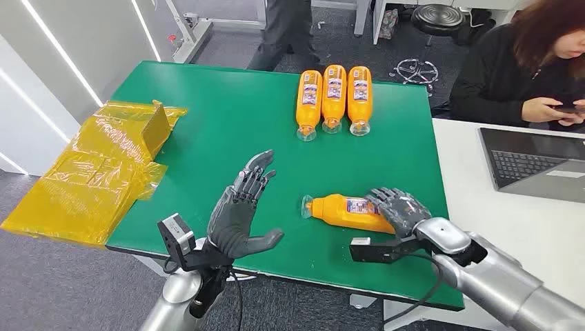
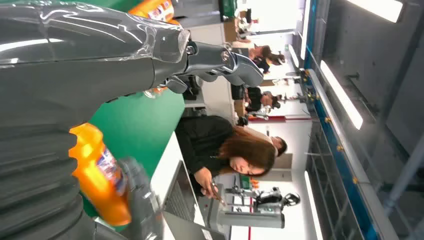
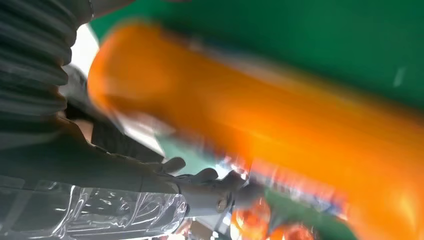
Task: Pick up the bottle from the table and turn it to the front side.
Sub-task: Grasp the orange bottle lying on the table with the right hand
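A: Biggest first. Green table (image 1: 227, 124), white desk (image 1: 476, 207) butted against its right side with a laptop (image 1: 534, 162) on it, a person (image 1: 524, 62) seated behind looking at a phone.

B: Yellow plastic sheeting (image 1: 96, 172) hangs off the table's left edge. Then?

A: Three orange bottles (image 1: 334, 100) in a row at the far edge, lying flat, side by side, caps toward the robot.

B: Task bottle?

A: Orange bottle (image 1: 345, 210) lies on its side near the front edge, right of centre, cap pointing left, label partly up. Well apart from the row.

B: Right hand?

A: Right hand (image 1: 400, 210) is on the bottle's base end, fingers draped over it and touching. Right wrist view is blurred, bottle (image 3: 280, 125) close against the hand; can't tell if it's a real grip or just resting.

B: Left hand?

A: Left hand (image 1: 241, 210) raised over the table left of the bottle, palm sideways, fingers spread, holding nothing. Apart from the bottle.
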Robot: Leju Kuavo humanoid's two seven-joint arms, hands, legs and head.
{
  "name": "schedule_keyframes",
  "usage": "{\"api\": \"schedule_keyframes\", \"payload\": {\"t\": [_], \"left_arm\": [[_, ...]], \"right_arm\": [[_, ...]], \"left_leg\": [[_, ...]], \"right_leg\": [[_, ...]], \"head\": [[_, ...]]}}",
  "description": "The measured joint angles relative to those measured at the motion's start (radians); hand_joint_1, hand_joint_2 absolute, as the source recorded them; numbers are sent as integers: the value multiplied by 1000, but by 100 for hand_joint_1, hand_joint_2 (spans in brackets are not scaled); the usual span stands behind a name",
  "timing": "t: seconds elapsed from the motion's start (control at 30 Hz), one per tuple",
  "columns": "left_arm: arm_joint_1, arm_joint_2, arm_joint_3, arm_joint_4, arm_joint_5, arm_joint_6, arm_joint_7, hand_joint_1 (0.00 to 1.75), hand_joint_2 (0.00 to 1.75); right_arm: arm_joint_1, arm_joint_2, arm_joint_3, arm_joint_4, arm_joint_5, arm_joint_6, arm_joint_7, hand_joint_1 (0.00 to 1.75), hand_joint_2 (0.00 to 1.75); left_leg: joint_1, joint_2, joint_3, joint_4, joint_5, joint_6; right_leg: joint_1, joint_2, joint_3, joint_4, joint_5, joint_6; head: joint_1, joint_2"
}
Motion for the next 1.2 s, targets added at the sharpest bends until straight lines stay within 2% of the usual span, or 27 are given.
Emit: {"api": "schedule_keyframes", "payload": {"t": [0.43,0.8,0.93,1.2], "left_arm": [[3,8,5,0,-1,5,1,0,175],[5,15,6,0,-12,9,6,0,175],[5,16,6,0,-14,9,8,0,175],[8,18,8,0,-20,4,11,0,175]], "right_arm": [[87,16,-80,22,12,-28,-20,0,175],[198,23,-191,17,60,-35,-39,3,175],[216,19,-210,6,58,-18,-39,173,175],[253,-60,-259,-75,40,74,-56,175,175]], "left_leg": [[0,1,1,0,0,0],[0,1,3,0,0,0],[0,1,4,0,0,0],[0,1,5,0,-1,1]], "right_leg": [[0,1,0,0,0,0],[0,1,2,-1,0,0],[0,1,3,-1,0,0],[0,1,5,-2,0,1]], "head": [[0,0],[0,0],[0,0],[0,0]]}}
